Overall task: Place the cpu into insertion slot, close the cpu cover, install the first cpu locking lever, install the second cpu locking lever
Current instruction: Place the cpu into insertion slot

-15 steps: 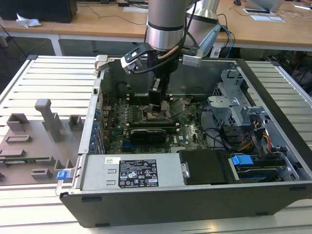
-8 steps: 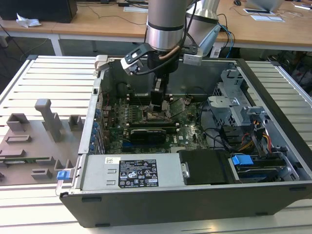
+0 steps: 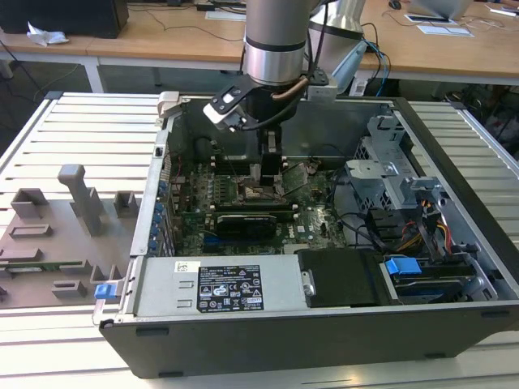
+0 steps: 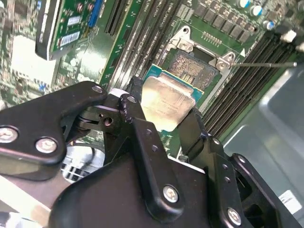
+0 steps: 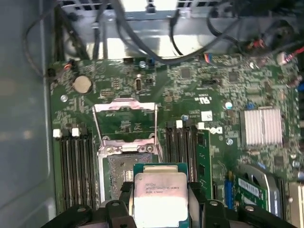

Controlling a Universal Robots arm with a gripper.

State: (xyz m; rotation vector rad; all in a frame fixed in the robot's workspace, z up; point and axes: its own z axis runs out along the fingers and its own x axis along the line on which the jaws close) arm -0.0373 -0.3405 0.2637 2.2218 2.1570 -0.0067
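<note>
Silvery square cpu point(image 5: 160, 190), end effector point(image 4: 163, 114) clamped

flat square cpu with a pale silvery-grey metal top point(image 5: 159, 187): pinched at two opposite sides by the black gripper point(image 5: 160, 202), held just above one edge of the socket, not seated.
square dark insertion slot with a silvery rim point(image 5: 122, 173): bare, mid-board on the green motherboard point(image 5: 223, 80).
thin silvery frame cover point(image 5: 124, 105): swung up open at one edge of the slot.
thin wire locking lever point(image 4: 266, 64): unhooked, standing off the slot's corner.
</note>
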